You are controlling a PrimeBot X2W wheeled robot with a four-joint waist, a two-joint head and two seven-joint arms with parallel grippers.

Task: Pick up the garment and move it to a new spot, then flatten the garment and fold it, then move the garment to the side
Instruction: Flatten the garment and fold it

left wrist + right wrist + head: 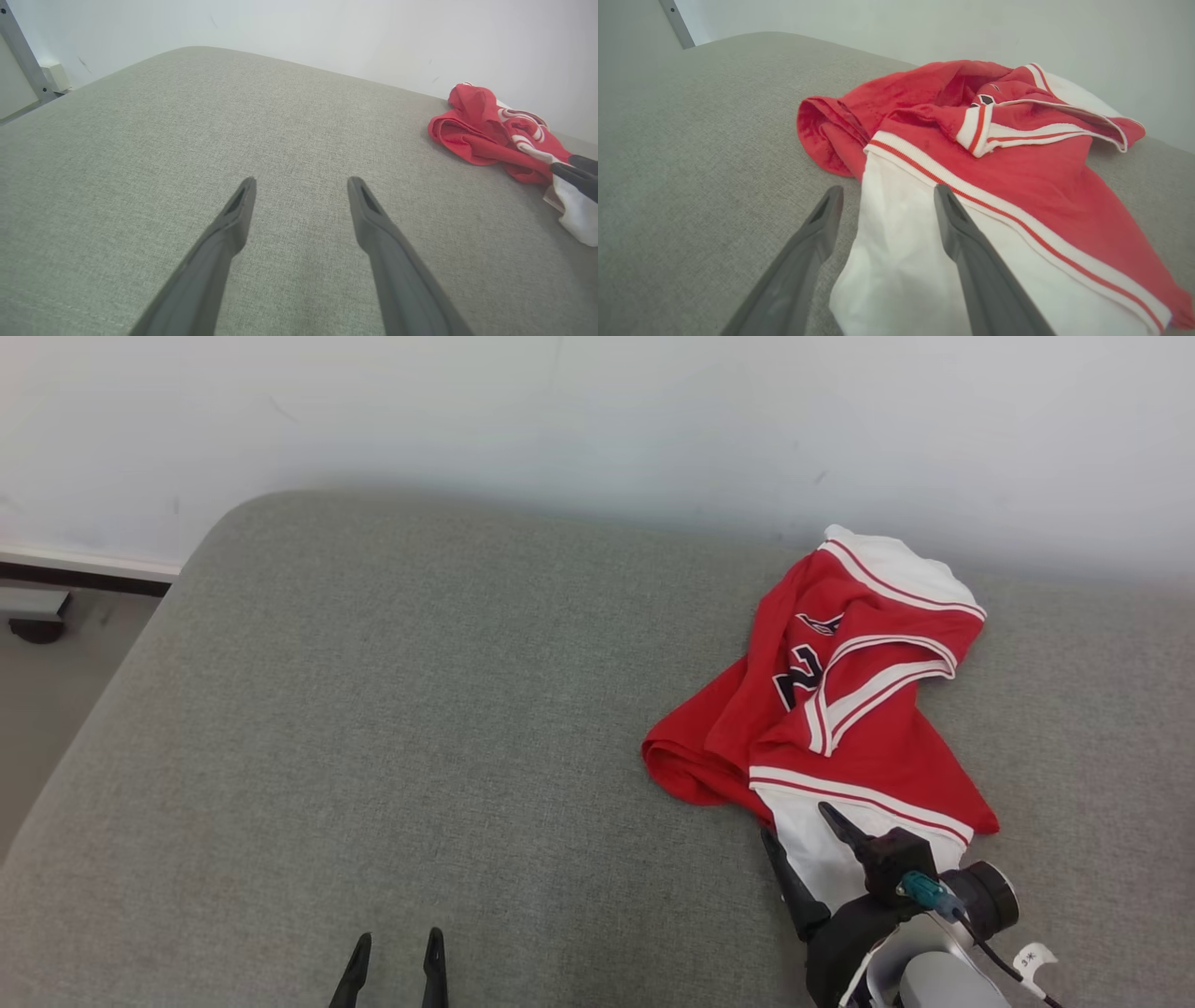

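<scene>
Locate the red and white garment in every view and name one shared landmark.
Head view: garment right of centre, near the wall.
Left wrist view: garment at the right edge.
Right wrist view: garment centre and right, white part between the fingers.
Shared landmark: right gripper, open, at the garment's white end.

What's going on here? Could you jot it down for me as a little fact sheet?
surface: grey cushion against a white wall
garment: red and white jersey, crumpled, on the robot's right near the wall
right gripper: open, at the jersey's white near edge, not gripping
left gripper: open, over bare cushion, apart from the jersey
folding: not begun
</scene>
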